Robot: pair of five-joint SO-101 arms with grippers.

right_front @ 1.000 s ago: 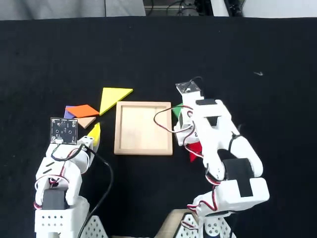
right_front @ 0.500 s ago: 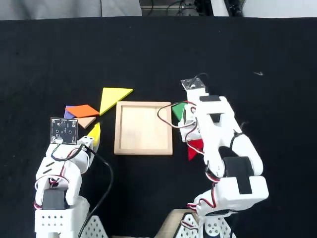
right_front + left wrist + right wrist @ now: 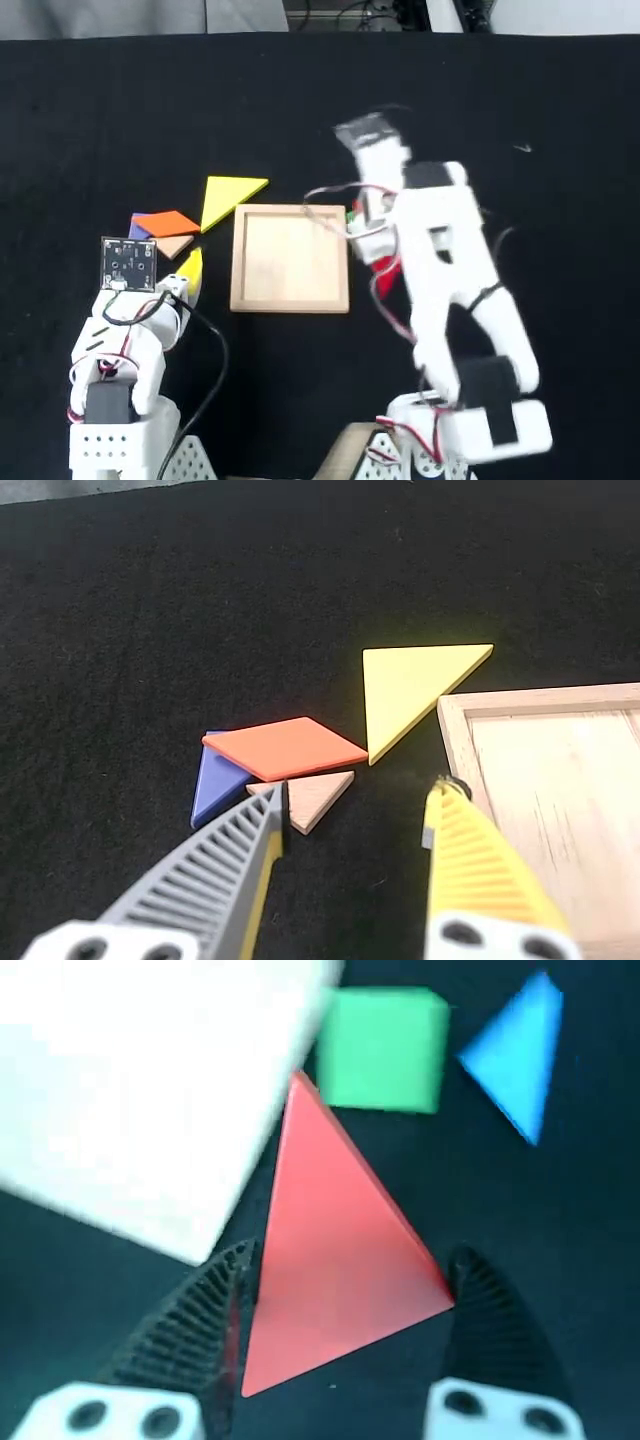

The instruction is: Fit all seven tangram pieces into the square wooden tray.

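Note:
The square wooden tray [image 3: 240,258] lies mid-table with nothing in it; its corner also shows as tray [image 3: 455,720] and tray [image 3: 150,1100]. Left of it lie a yellow triangle [image 3: 228,197] [image 3: 410,685], an orange parallelogram [image 3: 165,222] [image 3: 285,748], a blue triangle [image 3: 215,785] and a tan triangle [image 3: 175,245] [image 3: 315,798]. My left gripper [image 3: 355,800] [image 3: 185,275] hangs open just short of these pieces. My right gripper [image 3: 352,1260] has closed, one finger on each side of a red triangle [image 3: 335,1260] [image 3: 383,272]. Beyond it lie a green square [image 3: 383,1048] and a smaller blue triangle [image 3: 515,1055].
Black cloth covers the table. My right arm [image 3: 430,230] stretches along the tray's right side and covers most of the pieces there. Bare cloth extends behind the tray and off to the far right.
My right arm has swung forward and toward the tray, now covering most of the green square and part of the red triangle. The left arm has not moved.

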